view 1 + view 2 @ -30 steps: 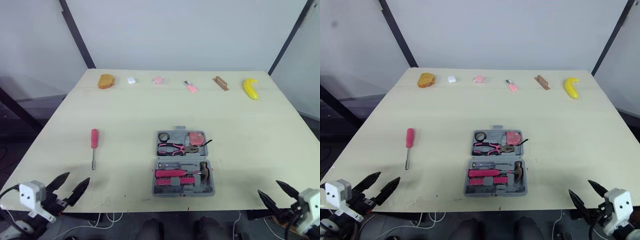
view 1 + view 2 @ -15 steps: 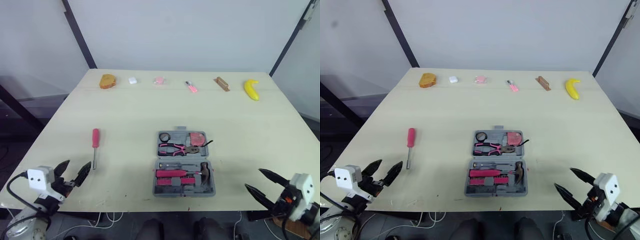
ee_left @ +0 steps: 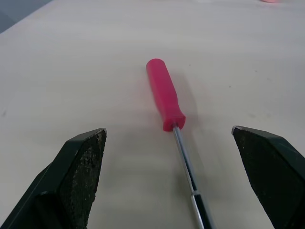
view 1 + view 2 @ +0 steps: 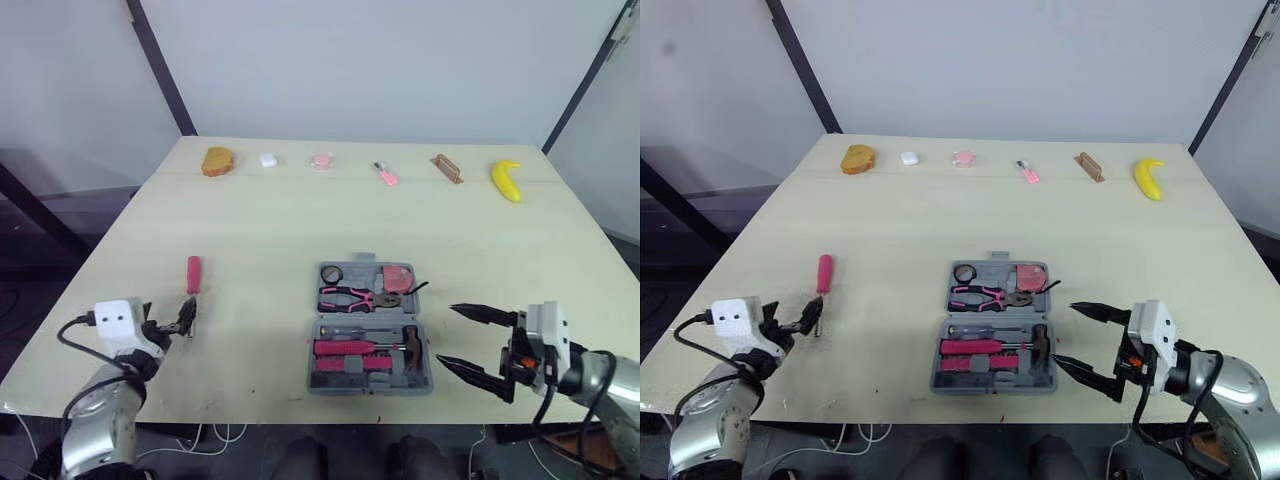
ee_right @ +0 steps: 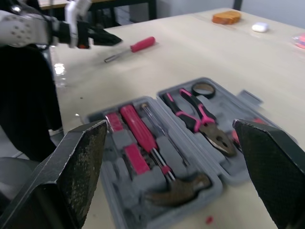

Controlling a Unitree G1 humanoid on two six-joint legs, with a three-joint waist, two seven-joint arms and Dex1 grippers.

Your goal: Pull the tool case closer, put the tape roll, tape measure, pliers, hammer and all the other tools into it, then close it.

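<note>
The left hand [image 4: 182, 322] stands with its fingers spread wide, holding nothing, at the near end of the pink-handled screwdriver [image 4: 192, 285], which lies on the tabletop [image 4: 270, 215] well left of the tool case [image 4: 366, 316]. The screwdriver's long axis runs from the far edge toward the robot, handle away and tip pointing back between the left fingers. The case lies open near the front edge, centre, and already holds the tape roll [image 4: 331, 273], tape measure [image 4: 395, 275], pliers [image 4: 355, 297] and hammer [image 4: 408, 350]. The right hand [image 4: 447, 335], also wide and empty, sits just right of the case. Judged outstanding: stowing the screwdriver, then closing the case.
</note>
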